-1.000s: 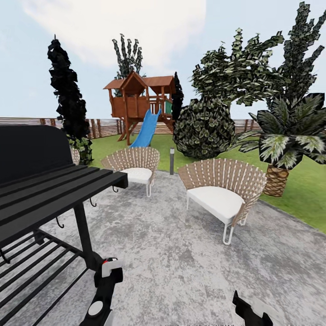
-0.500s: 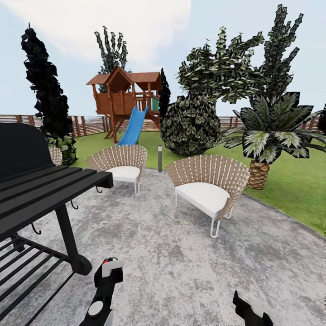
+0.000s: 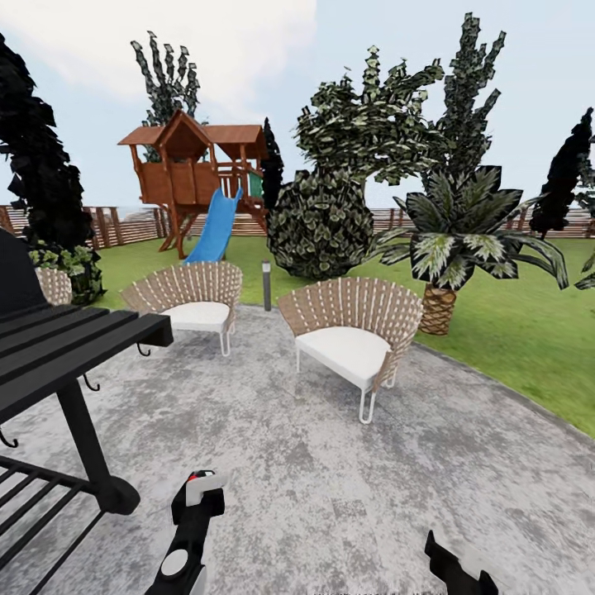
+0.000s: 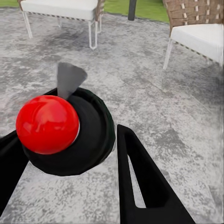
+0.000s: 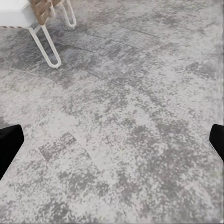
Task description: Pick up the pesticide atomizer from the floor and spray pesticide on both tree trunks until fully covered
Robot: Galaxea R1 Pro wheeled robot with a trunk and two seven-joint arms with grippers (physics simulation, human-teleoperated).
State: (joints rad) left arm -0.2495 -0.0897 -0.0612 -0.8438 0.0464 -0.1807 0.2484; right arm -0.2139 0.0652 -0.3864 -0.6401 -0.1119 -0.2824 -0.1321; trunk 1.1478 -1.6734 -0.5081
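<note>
Held thing: the pesticide atomizer (image 4: 63,130), a black body with a red ball top and a grey nozzle, sits between the fingers of the left gripper (image 4: 70,154); in the head view its white-and-red top shows at the left arm's tip (image 3: 198,489).
Left jaws: pinching the atomizer, one dark finger (image 4: 140,182) against its side.
Right jaws: the right gripper (image 5: 112,140) is spread wide with nothing between the fingers, only grey paved patch (image 5: 121,116) below.
Setting: the robot stands on the paving, with a black grill (image 3: 58,364) at its left edge and two wicker chairs (image 3: 347,330) ahead.
Garden: the lawn (image 3: 496,330) lies beyond the far edge of the paving, ringed by a wooden fence (image 3: 124,223), with a playhouse and slide (image 3: 198,190).
Key relation: leafy canopies (image 3: 372,124) rise ahead and to the right behind a round bush (image 3: 318,223) and a palm-like plant (image 3: 454,240); the palm-like plant's bare trunk is clear from here.
Judgement: the pick-up looks done; the robot likely needs to drive across the paving toward the lawn, with the left arm as the spraying one.
</note>
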